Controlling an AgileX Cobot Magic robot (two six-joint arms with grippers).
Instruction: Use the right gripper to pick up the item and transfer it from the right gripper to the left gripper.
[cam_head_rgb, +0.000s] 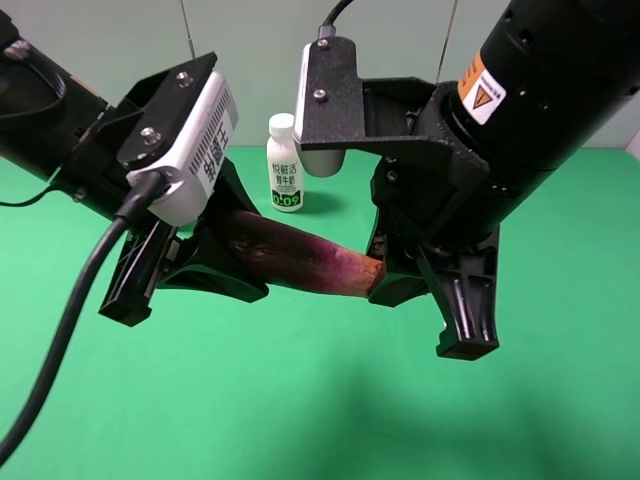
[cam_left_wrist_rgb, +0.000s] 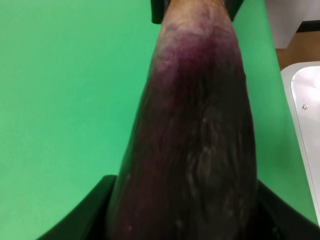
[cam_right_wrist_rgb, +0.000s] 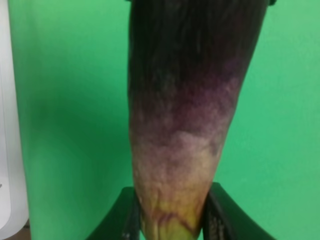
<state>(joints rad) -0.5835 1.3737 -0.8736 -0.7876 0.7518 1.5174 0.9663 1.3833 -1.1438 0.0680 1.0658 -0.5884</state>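
Observation:
The eggplant (cam_head_rgb: 300, 255) hangs level above the green table, held between both claws. My right gripper (cam_head_rgb: 385, 277), with the plain white box, is shut on its tan pointed end. In the right wrist view both fingers press that tan tip (cam_right_wrist_rgb: 172, 210). My left gripper (cam_head_rgb: 215, 265), with the lettered white box, sits around the thick dark purple end. In the left wrist view its black fingers (cam_left_wrist_rgb: 95, 210) lie against both sides of the eggplant (cam_left_wrist_rgb: 195, 125). The eggplant's dark end is hidden behind the left claw in the high view.
A white bottle (cam_head_rgb: 287, 165) with a green label stands upright on the green table (cam_head_rgb: 320, 410) behind the two claws. A white object (cam_left_wrist_rgb: 305, 100) lies beyond the table's edge in the left wrist view.

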